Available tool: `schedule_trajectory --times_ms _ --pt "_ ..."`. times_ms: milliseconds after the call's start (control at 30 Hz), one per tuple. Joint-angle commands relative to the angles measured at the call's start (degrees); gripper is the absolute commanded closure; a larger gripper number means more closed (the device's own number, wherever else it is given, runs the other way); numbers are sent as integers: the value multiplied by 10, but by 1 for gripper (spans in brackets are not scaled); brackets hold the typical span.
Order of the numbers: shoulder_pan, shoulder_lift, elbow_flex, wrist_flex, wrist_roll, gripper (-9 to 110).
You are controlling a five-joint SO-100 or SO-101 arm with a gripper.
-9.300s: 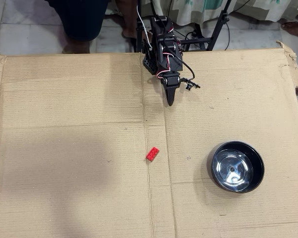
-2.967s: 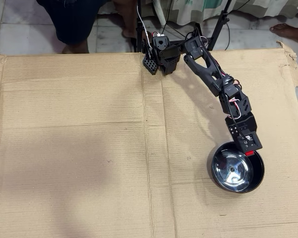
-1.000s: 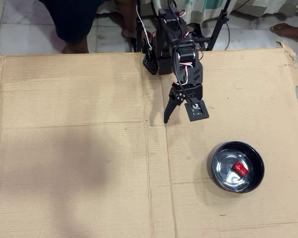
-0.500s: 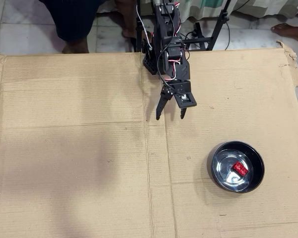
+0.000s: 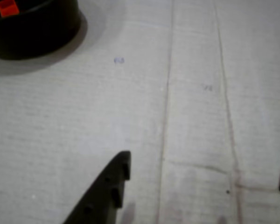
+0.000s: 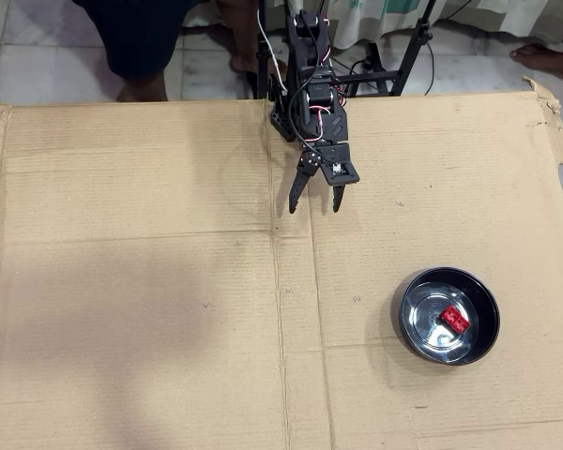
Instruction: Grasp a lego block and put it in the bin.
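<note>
The red lego block [image 6: 453, 320] lies inside the round black bowl [image 6: 481, 338] with a shiny silver inside, at the lower right of the overhead view. In the wrist view the bowl [image 5: 42, 32] is at the top left corner with the block [image 5: 8, 8] in it. My gripper [image 6: 315, 205] is open and empty, well up and to the left of the bowl in the overhead view, close to the arm's base. In the wrist view its fingertips [image 5: 116, 179] frame bare cardboard, and the gripper [image 5: 203, 182] holds nothing.
A large flat cardboard sheet [image 6: 150, 281] covers the work surface, with fold creases running through its middle. People's legs and stand poles [image 6: 408, 47] are beyond the far edge.
</note>
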Motion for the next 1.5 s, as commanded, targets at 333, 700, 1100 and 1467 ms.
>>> schedule_trajectory --times_ms 333,700,1100,1467 --pt "5 113 13 71 -112 73" --pt "14 143 13 82 -516 101" --pt "15 148 13 191 -664 101" --pt "15 149 11 243 -715 101"
